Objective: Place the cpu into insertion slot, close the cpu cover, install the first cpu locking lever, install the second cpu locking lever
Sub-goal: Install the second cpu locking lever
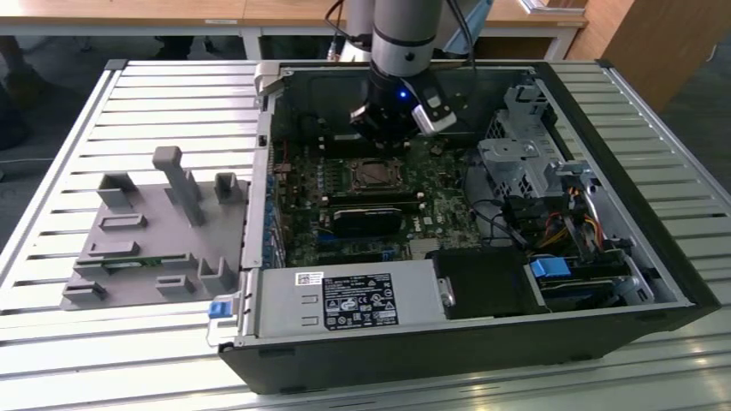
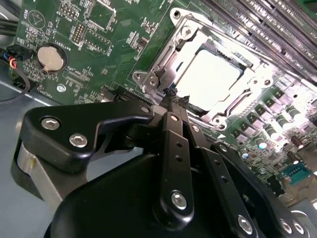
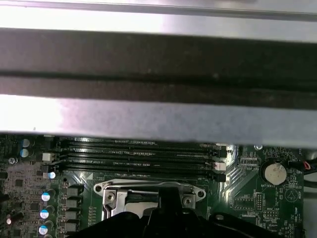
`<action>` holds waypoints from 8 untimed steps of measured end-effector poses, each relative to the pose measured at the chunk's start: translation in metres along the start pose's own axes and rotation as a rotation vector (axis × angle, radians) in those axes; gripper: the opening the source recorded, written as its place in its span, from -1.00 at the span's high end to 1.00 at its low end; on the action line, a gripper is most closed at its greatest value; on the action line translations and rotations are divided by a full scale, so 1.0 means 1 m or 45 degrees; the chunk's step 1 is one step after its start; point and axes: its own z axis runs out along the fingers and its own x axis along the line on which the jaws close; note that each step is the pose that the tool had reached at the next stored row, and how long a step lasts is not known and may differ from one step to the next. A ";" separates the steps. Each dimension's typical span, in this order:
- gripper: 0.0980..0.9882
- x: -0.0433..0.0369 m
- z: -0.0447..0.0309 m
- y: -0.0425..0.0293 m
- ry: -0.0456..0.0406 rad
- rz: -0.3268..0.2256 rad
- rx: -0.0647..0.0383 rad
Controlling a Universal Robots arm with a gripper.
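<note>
In the exterior view the gripper (image 1: pixel 386 141) hangs just above the insertion slot (image 1: pixel 375 175). In the second wrist view its jaws are pinched together, empty, beside the cpu cover (image 2: pixel 171 54) framing the seated cpu (image 2: pixel 208 79). In the first wrist view the cover sits below the gripper; a skewed push could slip off its rim.

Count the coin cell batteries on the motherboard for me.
1. A round silver coin cell sits on the green motherboard, apart from the cpu cover, in both wrist views. The pincer covers part of the board, so another could be hidden.
</note>
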 end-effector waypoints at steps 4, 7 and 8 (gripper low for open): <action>0.98 0.0001 -0.0002 -0.0040 0.000 0.000 0.000; 0.98 0.0001 -0.0050 -0.0043 0.000 0.000 -0.003; 0.98 0.0001 -0.0076 -0.0042 0.000 0.000 -0.004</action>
